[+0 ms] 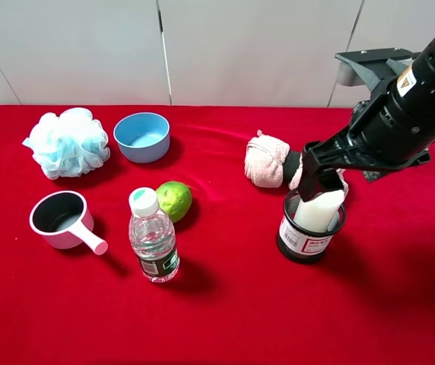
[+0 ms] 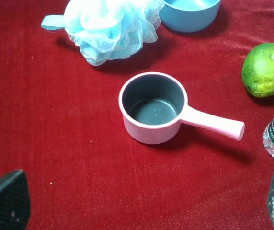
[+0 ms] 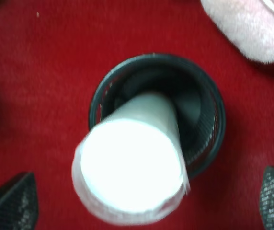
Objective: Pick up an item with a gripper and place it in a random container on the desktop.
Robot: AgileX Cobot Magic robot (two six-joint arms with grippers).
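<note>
The white cylinder item (image 1: 320,209) stands leaning inside the black wire-mesh container (image 1: 303,242) on the red desktop (image 1: 225,304), right of centre. My right gripper (image 1: 318,182) hovers just above it. In the right wrist view the item (image 3: 132,167) rises out of the container (image 3: 204,120), and the fingertips (image 3: 10,203) stand wide apart on either side without touching it, so the gripper (image 3: 142,203) is open. My left gripper (image 2: 142,201) is open over bare red cloth near the pink cup, with nothing between its fingers.
A pink handled cup (image 1: 59,217), a clear water bottle (image 1: 153,236) and a green lime (image 1: 174,200) sit at the left. A blue bowl (image 1: 141,137) and a light blue bath pouf (image 1: 67,142) lie behind them. A rolled pink towel (image 1: 267,161) lies just behind the container.
</note>
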